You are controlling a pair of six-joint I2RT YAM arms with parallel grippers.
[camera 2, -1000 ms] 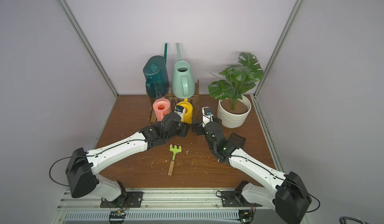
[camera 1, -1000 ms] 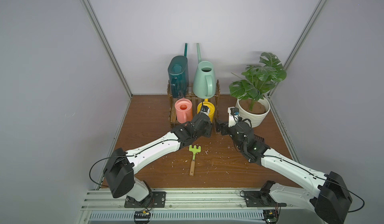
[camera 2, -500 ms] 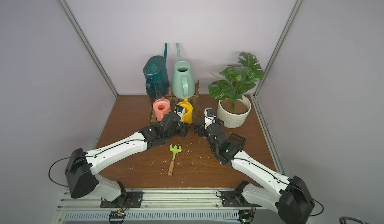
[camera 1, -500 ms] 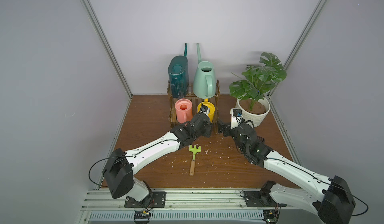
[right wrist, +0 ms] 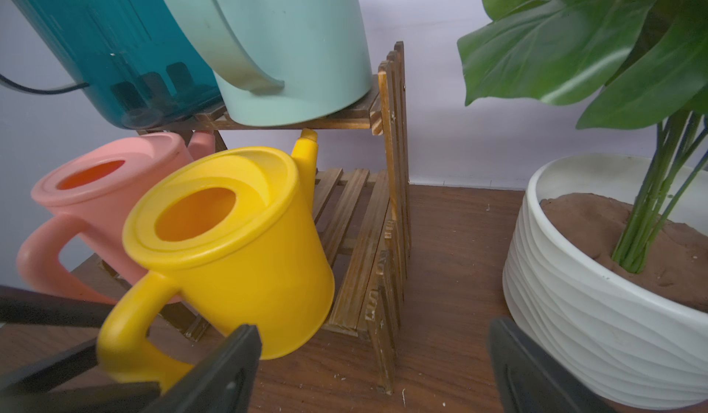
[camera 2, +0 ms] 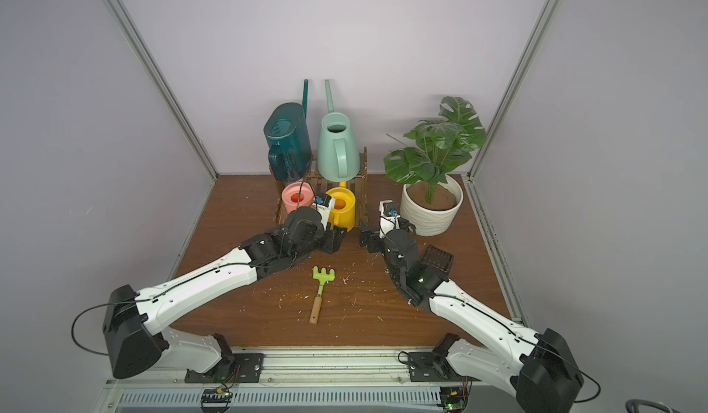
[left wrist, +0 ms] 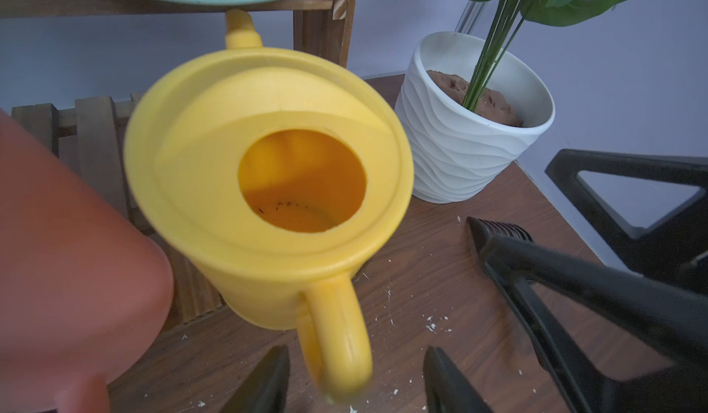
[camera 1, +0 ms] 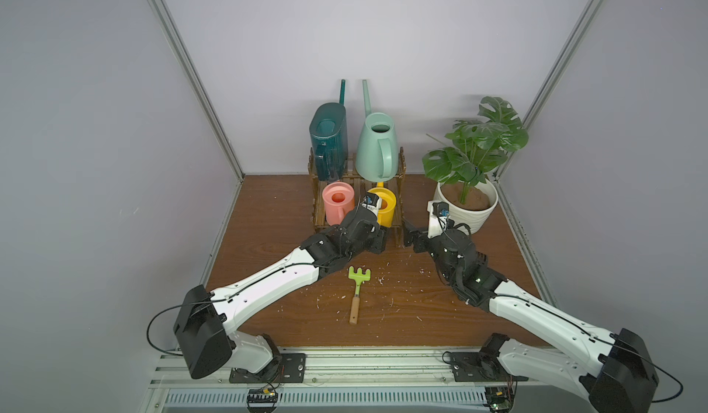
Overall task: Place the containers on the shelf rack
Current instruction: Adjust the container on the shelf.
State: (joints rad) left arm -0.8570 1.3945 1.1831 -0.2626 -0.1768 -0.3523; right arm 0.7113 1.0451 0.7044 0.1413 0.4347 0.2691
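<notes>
Yellow watering can: seen upright at the front of the shelf rack's lower tier, just beside the pink watering can, with its handle turned toward the arms.
Upper tier: occupied by the dark teal watering can and the mint green watering can, side by side.
Left gripper: jaws are parted on either side of the yellow handle loop; no pinch is seen.
Right gripper: jaws are spread wide with nothing between them, near the white plant pot.
Handling: the can is judged light, stiff and smooth, and it looks empty; it could easily be tipped or slid by a nudge.
Hold: the handle loop is judged the surest place to grip.
Seating: whether the yellow base rests fully on the slats cannot be told.
</notes>
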